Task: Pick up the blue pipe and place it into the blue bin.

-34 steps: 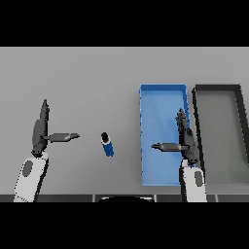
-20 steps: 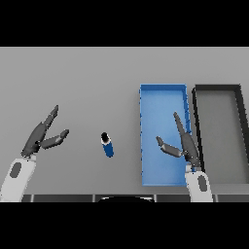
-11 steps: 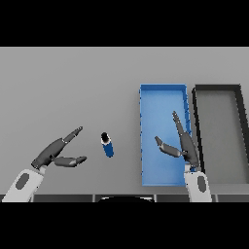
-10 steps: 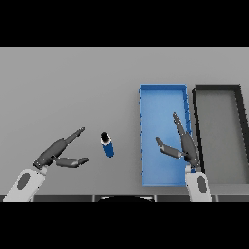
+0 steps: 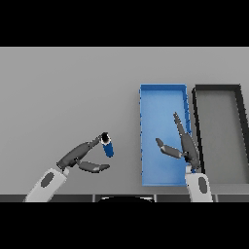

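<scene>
pipe (image 5: 107,146) left of bin (image 5: 162,89) | second bin (image 5: 218,89) right of it

The wide grey table (image 5: 68,87) looks matt and smooth, with no grain or sheen. The rectangular blue bin (image 5: 162,88) has a flat, plastic-looking finish, evenly coloured. The dark grey rectangular bin (image 5: 217,88) beside it appears equally matt. The short blue pipe (image 5: 108,147) looks smooth, with a dark end cap.

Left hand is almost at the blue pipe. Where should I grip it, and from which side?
Grip the blue pipe across its blue middle, coming from its left, where the left hand already is. It lies short and slightly tilted, dark cap at the far end; fingers reach that cap, thumb lies open below. The right side is free.
</scene>
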Robot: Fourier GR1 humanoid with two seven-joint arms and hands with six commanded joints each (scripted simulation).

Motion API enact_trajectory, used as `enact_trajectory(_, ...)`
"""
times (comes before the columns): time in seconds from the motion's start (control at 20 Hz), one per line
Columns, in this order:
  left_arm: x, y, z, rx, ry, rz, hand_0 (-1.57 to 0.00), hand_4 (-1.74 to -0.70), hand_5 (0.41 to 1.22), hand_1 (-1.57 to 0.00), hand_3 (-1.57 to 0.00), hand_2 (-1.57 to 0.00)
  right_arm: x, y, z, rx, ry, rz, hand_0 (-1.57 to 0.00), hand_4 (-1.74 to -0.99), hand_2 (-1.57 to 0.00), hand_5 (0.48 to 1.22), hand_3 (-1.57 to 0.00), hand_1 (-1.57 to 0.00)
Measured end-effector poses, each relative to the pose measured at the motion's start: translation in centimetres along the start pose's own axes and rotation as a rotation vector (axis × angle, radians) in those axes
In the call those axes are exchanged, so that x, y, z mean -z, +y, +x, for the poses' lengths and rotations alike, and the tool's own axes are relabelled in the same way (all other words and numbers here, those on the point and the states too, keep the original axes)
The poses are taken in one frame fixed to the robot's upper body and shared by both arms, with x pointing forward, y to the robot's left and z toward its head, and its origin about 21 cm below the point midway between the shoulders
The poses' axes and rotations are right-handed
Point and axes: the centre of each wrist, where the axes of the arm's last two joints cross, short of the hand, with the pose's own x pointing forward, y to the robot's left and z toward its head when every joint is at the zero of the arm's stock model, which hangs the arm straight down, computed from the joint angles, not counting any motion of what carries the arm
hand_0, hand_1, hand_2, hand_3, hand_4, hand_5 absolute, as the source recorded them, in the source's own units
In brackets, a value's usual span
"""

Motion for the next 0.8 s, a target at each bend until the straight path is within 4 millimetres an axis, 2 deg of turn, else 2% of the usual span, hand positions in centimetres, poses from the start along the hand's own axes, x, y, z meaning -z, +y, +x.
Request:
enact_trajectory(0.2, 2.2, -0.9, -1.0, -0.036, 0.016, 0.019, 0.0, -1.13, 0.493, 0.0, 0.0, 0.0, -0.1, 0.5, -0.2, 0.007, 0.0, -0.007, 0.0, -1.203, 0.0, 0.551, 0.0, 0.0)
enact_trajectory(0.4, 3.7, -1.5, -2.0, -0.056, 0.005, 0.028, 0.0, -1.1, 0.497, 0.0, 0.0, 0.0, -0.2, -0.3, -0.4, 0.01, 0.003, -0.006, 0.0, -1.2, 0.0, 0.547, 0.0, 0.0)
enact_trajectory(0.5, 4.2, -2.1, -2.6, -0.05, -0.002, 0.037, 0.0, -1.1, 0.517, 0.0, 0.0, -0.02, -0.4, -0.4, -0.5, 0.004, -0.001, -0.008, 0.0, -1.195, 0.0, 0.548, 0.0, 0.0)
enact_trajectory(0.6, 5.3, -2.5, -2.3, -0.089, -0.051, 0.036, 0.0, -1.14, 0.567, 0.0, -0.04, -0.09, -0.3, -0.5, -0.5, -0.002, 0.008, -0.012, 0.0, -1.188, 0.0, 0.55, 0.0, 0.0)
enact_trajectory(0.7, 5.7, -2.6, -2.3, -0.151, -0.059, 0.03, 0.0, -1.22, 0.635, -0.12, -0.2, -0.27, -0.5, -0.1, -0.6, -0.01, 0.011, -0.005, 0.0, -1.188, 0.0, 0.556, 0.0, 0.0)
enact_trajectory(0.75, 6.0, -2.7, -2.1, -0.185, -0.07, 0.029, -0.04, -1.27, 0.675, -0.25, -0.35, -0.42, -0.5, -0.4, -0.7, -0.002, 0.011, -0.011, 0.0, -1.196, 0.0, 0.56, 0.0, 0.0)
enact_trajectory(0.8, 6.3, -3.1, -2.2, -0.212, -0.073, 0.021, -0.18, -1.3, 0.784, -0.41, -0.59, -0.58, -0.3, -0.2, -0.8, 0.004, 0.015, -0.007, 0.0, -1.192, 0.0, 0.56, 0.0, 0.0)
